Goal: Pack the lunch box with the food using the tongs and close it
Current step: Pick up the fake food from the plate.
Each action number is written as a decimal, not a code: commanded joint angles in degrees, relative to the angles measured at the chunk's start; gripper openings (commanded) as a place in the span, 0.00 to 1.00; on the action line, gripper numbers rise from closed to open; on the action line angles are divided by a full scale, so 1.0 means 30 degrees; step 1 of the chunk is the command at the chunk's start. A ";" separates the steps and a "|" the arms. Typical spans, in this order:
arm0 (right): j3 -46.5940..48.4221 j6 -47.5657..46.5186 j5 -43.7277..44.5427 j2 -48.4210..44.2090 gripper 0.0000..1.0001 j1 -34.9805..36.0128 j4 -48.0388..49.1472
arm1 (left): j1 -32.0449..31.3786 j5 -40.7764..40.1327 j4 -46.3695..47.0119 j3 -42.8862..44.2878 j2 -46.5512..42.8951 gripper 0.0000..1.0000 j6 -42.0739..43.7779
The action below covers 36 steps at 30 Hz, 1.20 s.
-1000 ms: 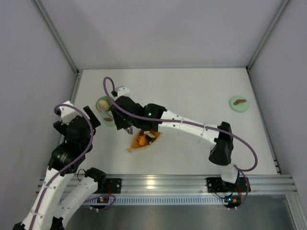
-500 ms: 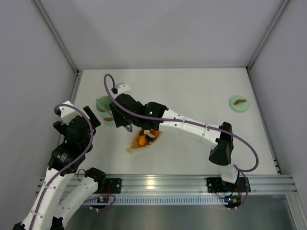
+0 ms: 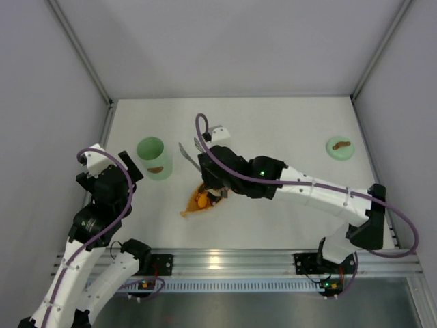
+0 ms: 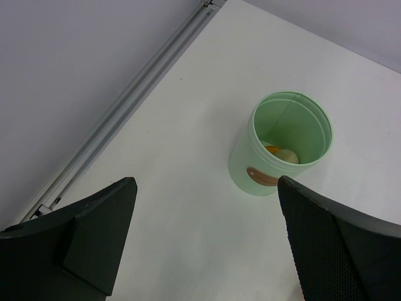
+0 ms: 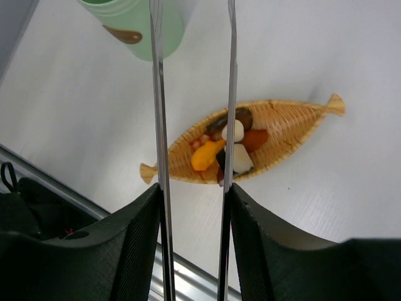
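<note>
The right gripper point(image 5: 194, 204) is clamped on the tongs point(image 5: 158, 125). In the right wrist view its two black fingers point(image 5: 135, 251) press against the outer faces of the two metal arms. The arms run side by side, apart, up the frame and leave it at the top edge. Nothing lies between them in the visible stretch. In the top view the right gripper point(image 3: 205, 171) sits at centre frame, over the upper end of the tray point(image 3: 187, 211). The tongs point(image 3: 186, 151) project from it toward the upper left, with their tips apart, between the gripper and the tub point(image 3: 158, 165). The tips appear bare, though they are too small in that view to be certain. The tub stands upright and open on the table point(image 3: 273, 126) at centre left. The lid point(image 3: 339, 147) lies at the right side of the table, well apart from the tub, brown handle up. The tray lies just below centre and holds the food point(image 3: 203, 199). In the right wrist view the tray point(image 5: 301, 119) crosses mid-frame, with orange, white and dark food point(image 5: 216, 150) heaped near its middle. The tub point(image 5: 141, 25) is at the upper left of that view. The left gripper point(image 3: 128, 166) is at the left of the top view, beside the tub and not touching it. In the left wrist view the left gripper point(image 4: 205, 200) has its fingers point(image 4: 94, 232) wide apart, with nothing between them. The tub point(image 4: 254, 166) stands right of centre on the table point(image 4: 175, 125), with an orange piece and a pale piece at its bottom.
</note>
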 commanded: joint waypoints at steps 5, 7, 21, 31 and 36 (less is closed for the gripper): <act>-0.6263 0.2699 0.1371 -0.4892 0.44 0.0682 -0.0731 | 0.0028 0.0118 0.0207 -0.0021 -0.0018 0.99 0.0127; -0.7144 0.3137 0.1341 -0.5744 0.44 0.1062 -0.0877 | 0.0028 0.0118 0.0236 -0.0021 -0.0018 0.99 0.0156; -0.8729 0.3931 0.1810 -0.4811 0.44 0.3495 -0.1055 | 0.0028 0.0147 0.0236 -0.0021 -0.0018 0.99 0.0156; -0.8290 0.4399 0.2044 -0.2905 0.45 0.4374 -0.1405 | 0.0028 0.0176 0.0207 -0.0021 -0.0018 0.99 0.0156; -0.8144 0.4633 0.2249 -0.2494 0.45 0.4433 -0.1931 | 0.0057 0.0147 0.0207 -0.0021 -0.0047 0.99 0.0156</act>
